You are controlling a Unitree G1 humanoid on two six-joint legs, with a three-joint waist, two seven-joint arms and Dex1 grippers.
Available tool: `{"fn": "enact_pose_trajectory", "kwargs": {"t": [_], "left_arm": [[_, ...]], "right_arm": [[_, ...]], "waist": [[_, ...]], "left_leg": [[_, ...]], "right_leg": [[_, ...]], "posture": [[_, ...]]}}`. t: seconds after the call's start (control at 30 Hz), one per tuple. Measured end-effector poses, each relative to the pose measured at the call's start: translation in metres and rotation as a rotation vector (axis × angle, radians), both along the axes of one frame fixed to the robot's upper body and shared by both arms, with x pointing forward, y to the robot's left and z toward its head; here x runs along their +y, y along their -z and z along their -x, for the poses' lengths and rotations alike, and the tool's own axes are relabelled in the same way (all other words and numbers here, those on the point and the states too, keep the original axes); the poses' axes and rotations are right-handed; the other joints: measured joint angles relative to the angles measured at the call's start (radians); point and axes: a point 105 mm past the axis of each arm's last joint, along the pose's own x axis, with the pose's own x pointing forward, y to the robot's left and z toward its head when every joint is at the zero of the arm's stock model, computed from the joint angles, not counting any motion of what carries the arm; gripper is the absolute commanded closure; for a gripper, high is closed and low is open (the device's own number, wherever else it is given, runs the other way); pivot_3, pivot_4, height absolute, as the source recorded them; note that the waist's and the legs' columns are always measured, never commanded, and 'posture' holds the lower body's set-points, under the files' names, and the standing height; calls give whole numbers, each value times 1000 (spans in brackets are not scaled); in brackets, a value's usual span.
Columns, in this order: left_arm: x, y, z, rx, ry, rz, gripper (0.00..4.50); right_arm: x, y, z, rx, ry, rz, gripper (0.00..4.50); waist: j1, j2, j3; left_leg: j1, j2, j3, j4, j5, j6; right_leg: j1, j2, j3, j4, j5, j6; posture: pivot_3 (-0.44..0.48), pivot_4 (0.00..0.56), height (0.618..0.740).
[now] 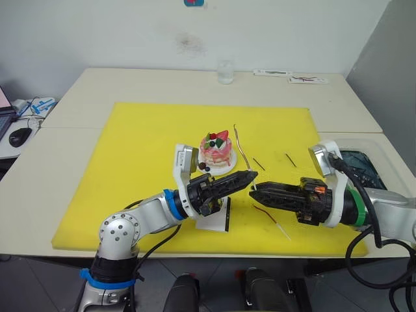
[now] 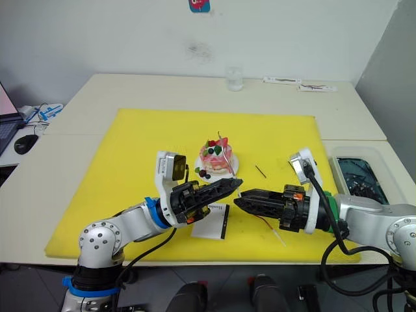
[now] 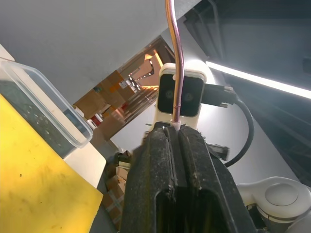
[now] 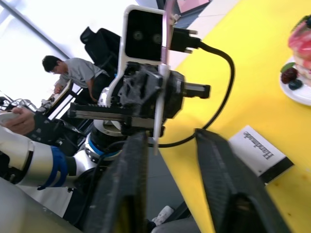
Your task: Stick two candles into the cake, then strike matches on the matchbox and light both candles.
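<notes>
Left claw (image 1: 250, 175) is pinching one candle (image 1: 241, 146) upright just at 3 o'clock of the cake (image 1: 217, 150). Right claw (image 1: 257, 192), fingers spread, is facing it tip to tip. Second candle (image 1: 270, 218) is lying on the yellow mat (image 1: 130, 162), matchbox (image 1: 216, 220) at 6 o'clock of the cake.

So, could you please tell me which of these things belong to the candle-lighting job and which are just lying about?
Job in hand:
cake
held candle, in the shut left end effector
loose candle
left match, right match
matchbox
right end effector, open

Lying about:
glass
clear container
computer mouse
</notes>
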Motion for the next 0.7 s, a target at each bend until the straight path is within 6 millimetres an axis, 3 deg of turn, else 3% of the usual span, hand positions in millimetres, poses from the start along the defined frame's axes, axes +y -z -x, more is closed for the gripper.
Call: {"fn": "enact_pose_trajectory", "kwargs": {"t": [0.13, 0.23, 0.37, 0.53, 0.7], "left_arm": [[9, -9, -9, -96, -117, -71, 4500], [23, -21, -15, -208, -231, -162, 4500], [56, -30, -35, -366, -447, -349, 4500], [92, -36, -69, -571, -679, -536, 4500], [108, -26, -97, -589, -740, -552, 4500]], "right_arm": [[-16, 7, -7, -107, 57, 162, 470], [-26, 11, -14, -238, 98, 292, 470], [-32, 1, -29, -466, 142, 390, 470], [-11, -16, -37, -644, 91, 407, 470], [7, -27, -42, -693, 66, 379, 470]], "waist": [[1, 0, 0], [-1, 0, 0], [-1, 0, 0], [0, 0, 0], [1, 0, 1]], "left_leg": [[0, 0, 0, 0, 0, 0], [0, 0, 0, -1, 0, 0], [0, 0, 1, -1, 0, 0], [0, 0, 1, -1, 0, 0], [-2, 0, 1, -2, 0, 0]], "right_leg": [[0, 0, 0, 0, 0, 0], [-1, 0, 0, 0, 0, 0], [-1, 0, 0, -1, 0, 0], [-2, -1, 0, -1, 0, 0], [-2, -1, 0, -2, 0, 0]], "posture": [[0, 150, 740], [0, 150, 740], [0, 150, 740], [0, 150, 740], [0, 150, 740]]}}
